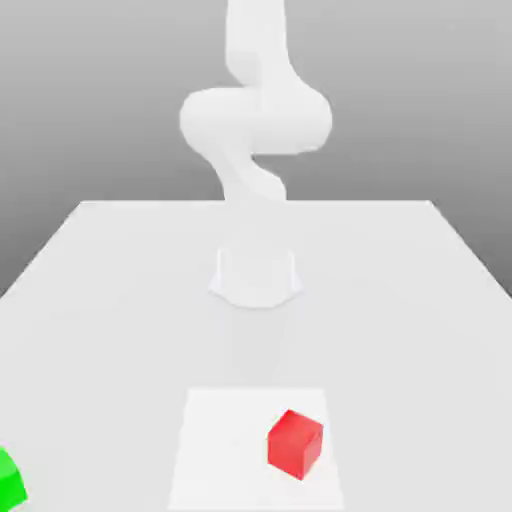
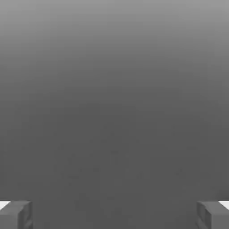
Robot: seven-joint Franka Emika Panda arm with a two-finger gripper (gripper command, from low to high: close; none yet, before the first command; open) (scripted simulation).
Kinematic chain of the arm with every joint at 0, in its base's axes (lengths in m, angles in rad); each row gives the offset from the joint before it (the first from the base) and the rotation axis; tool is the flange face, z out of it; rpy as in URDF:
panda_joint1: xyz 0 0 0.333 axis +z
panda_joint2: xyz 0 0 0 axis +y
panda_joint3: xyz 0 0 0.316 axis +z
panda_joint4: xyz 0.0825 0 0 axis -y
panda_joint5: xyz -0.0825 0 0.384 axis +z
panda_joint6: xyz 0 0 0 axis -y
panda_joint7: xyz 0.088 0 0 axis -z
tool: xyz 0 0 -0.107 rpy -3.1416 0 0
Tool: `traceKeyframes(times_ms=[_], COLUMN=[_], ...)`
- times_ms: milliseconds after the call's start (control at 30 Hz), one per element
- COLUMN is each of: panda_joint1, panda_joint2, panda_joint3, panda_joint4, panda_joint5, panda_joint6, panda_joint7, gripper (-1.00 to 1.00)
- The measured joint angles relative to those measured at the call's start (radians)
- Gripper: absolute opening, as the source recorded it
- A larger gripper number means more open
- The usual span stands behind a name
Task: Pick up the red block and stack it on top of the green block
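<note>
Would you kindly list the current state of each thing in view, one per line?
red block: resting on the table, corner turned toward the camera, ungrasped.
green block: on the table at the exterior view's left edge, partly cut off, nothing stacked on it.
tool: open, fingertips spread wide apart, nothing between them.
table: flat, bearing both blocks, which sit well apart.

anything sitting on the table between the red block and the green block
Nothing visible does. In the exterior view the red block sits on a paler patch of the white table, and the green block is at the exterior view's lower left edge, partly cut off. The surface between them is bare.
</note>
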Motion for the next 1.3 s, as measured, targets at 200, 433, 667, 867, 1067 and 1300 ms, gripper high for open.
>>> traceKeyframes(times_ms=[200, 433, 667, 867, 1067, 1300], panda_joint1=[-0.062, -0.106, -0.097, -0.055, -0.03, -0.058], panda_joint2=[0.224, 0.479, 0.731, 0.944, 1.012, 0.897], panda_joint3=[0.085, 0.156, 0.177, 0.133, 0.1, 0.143], panda_joint4=[-0.08, -0.172, -0.263, -0.276, -0.266, -0.285], panda_joint5=[-0.024, -0.063, -0.075, -0.124, -0.16, -0.093], panda_joint6=[0.107, 0.228, 0.349, 0.498, 0.555, 0.461], panda_joint7=[0.185, 0.404, 0.603, 0.71, 0.738, 0.689], gripper=[0.0, 0.0, 0.0, 0.0, -1.0, -1.0])
